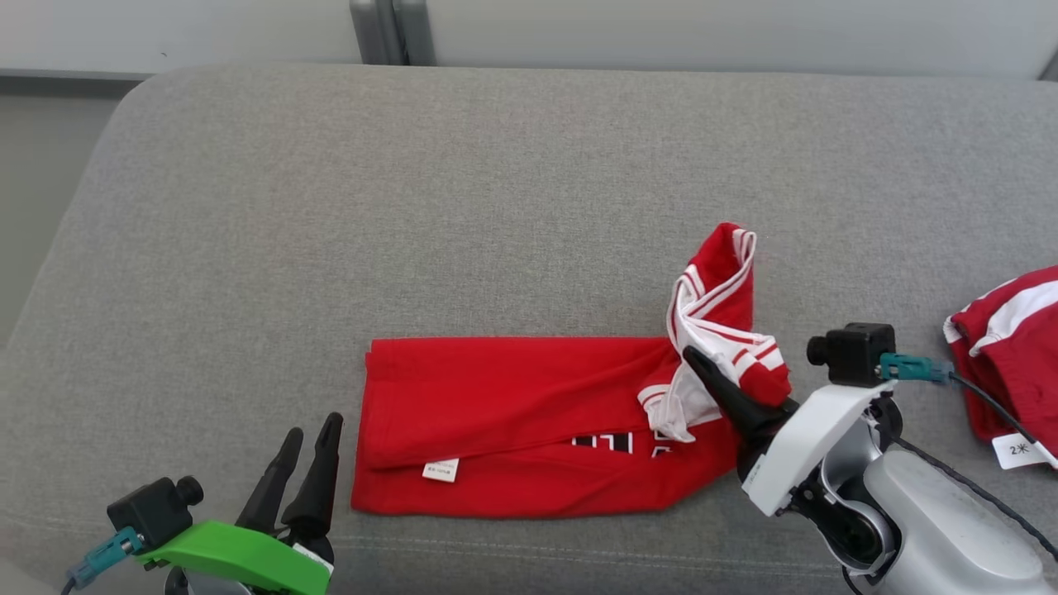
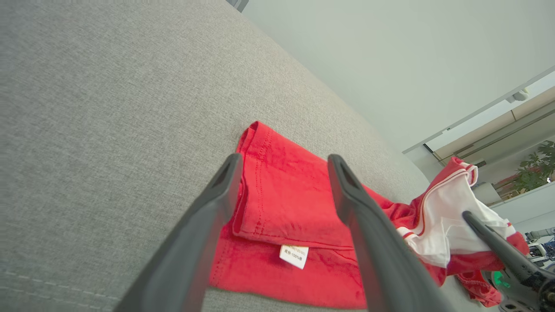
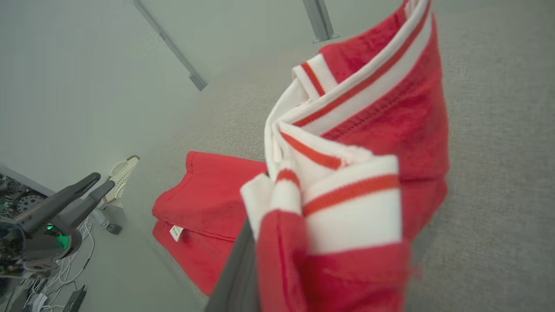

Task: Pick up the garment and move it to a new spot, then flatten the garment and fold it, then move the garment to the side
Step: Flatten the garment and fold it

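One folded red jersey (image 1: 512,413) on grey cushion (image 1: 413,207), striped end pinched by right gripper (image 1: 694,357), left gripper (image 1: 312,427) spread empty, second red garment (image 1: 1004,355) rightward.

Long dark tapered jaws, green left wrist shell (image 1: 240,555), white-grey right forearm (image 1: 818,446), black cube cameras (image 1: 855,354) with teal plugs (image 1: 909,368)

Even, soft daylight; blurred wrist-view foreground.
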